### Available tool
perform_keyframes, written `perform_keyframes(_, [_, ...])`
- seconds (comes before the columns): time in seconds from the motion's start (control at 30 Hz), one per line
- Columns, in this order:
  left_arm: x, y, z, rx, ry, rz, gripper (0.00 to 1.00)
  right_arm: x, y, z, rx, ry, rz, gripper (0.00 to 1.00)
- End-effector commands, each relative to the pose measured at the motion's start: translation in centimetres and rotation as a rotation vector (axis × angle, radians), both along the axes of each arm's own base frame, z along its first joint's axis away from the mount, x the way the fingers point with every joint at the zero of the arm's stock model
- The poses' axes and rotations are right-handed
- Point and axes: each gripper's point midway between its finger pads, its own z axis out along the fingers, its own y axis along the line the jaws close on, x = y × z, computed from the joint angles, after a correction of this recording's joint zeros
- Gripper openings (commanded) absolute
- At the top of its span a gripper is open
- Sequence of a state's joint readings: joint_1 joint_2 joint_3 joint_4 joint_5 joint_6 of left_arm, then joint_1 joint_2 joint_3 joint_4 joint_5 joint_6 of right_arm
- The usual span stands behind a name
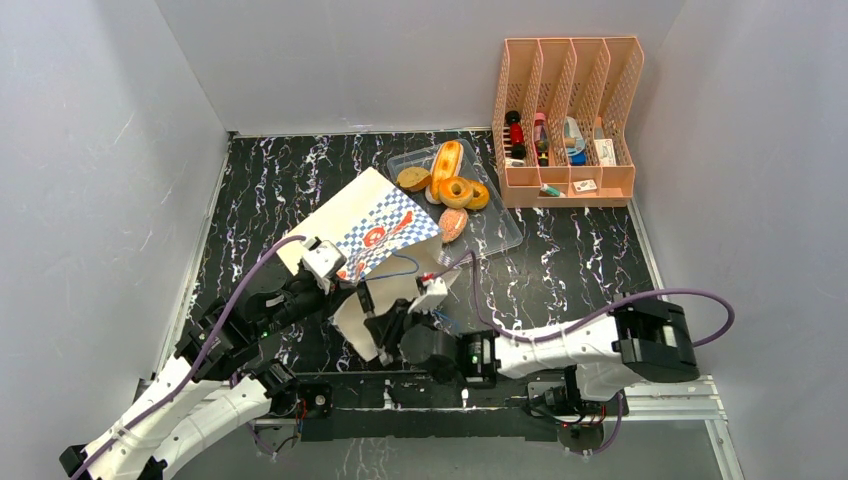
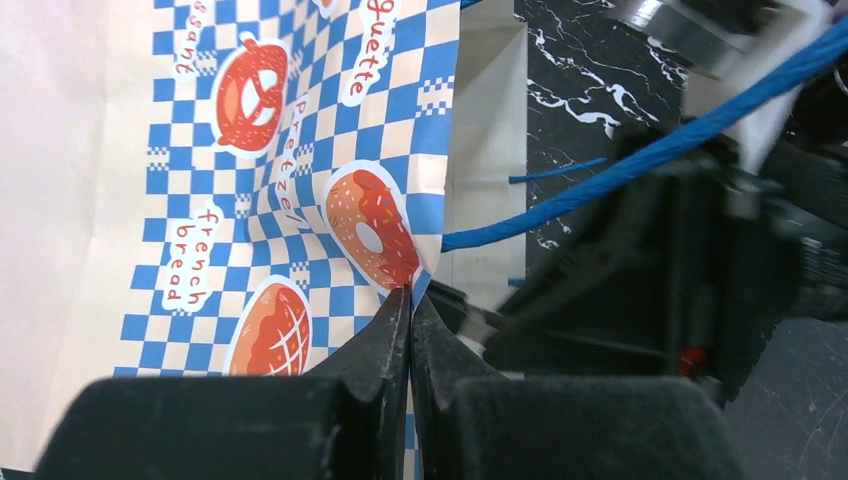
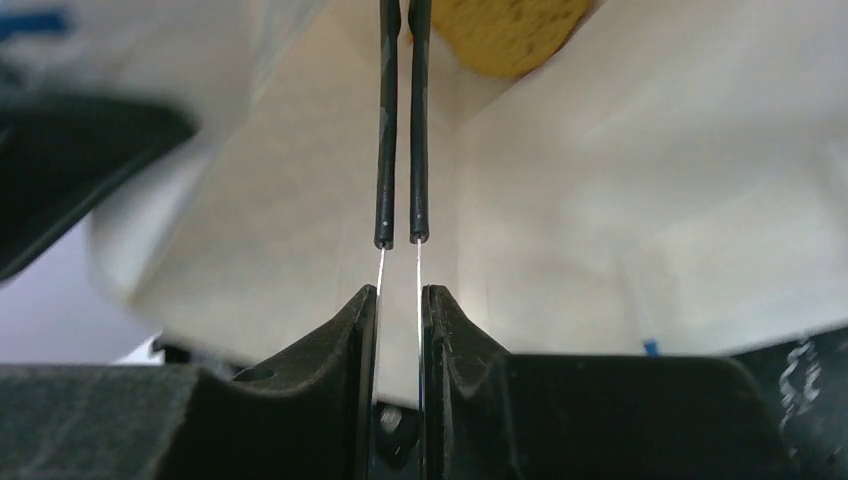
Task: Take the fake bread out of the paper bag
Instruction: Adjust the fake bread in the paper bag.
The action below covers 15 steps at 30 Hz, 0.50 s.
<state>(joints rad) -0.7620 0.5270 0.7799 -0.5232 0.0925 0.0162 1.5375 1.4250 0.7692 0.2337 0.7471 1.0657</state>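
Observation:
The paper bag (image 1: 372, 232) lies on its side mid-table, its mouth toward the arms. My left gripper (image 1: 345, 283) is shut on the checkered edge of the bag's mouth (image 2: 411, 295). My right gripper (image 1: 378, 318) is shut on thin metal tongs (image 3: 400, 150) with black tips that reach into the bag (image 3: 560, 200). A yellow-tan piece of bread (image 3: 510, 30) lies inside, just past the tong tips. A clear tray (image 1: 500, 230) holds a long bun (image 1: 446, 160), a brown roll (image 1: 413, 179), ring donuts (image 1: 456, 191) and a reddish oval bun (image 1: 452, 224).
A pink mesh file organizer (image 1: 565, 120) with small items stands at the back right. The bag's blue cord handle (image 2: 640, 160) crosses in front of the right arm. White walls enclose the black marbled table (image 1: 270, 180).

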Motion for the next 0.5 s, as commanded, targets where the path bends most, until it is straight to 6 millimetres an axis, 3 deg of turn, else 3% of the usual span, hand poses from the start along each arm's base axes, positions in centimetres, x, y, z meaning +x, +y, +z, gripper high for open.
perform_keyframes(0.0, [-0.6, -0.5, 1.0, -0.022, -0.020, -0.048, 0.00, 4.4, 0.3, 0.1, -0.007, 0.014, -0.081, 0.18])
perform_keyframes(0.2, [-0.6, -0.7, 0.8, -0.010, -0.020, -0.067, 0.00, 7.8, 0.6, -2.4, -0.036, 0.062, -0.102, 0.17])
perform_keyframes(0.47, [-0.4, -1.6, -0.1, 0.020, 0.005, -0.108, 0.00, 10.8, 1.5, -4.8, -0.059, 0.103, -0.099, 0.17])
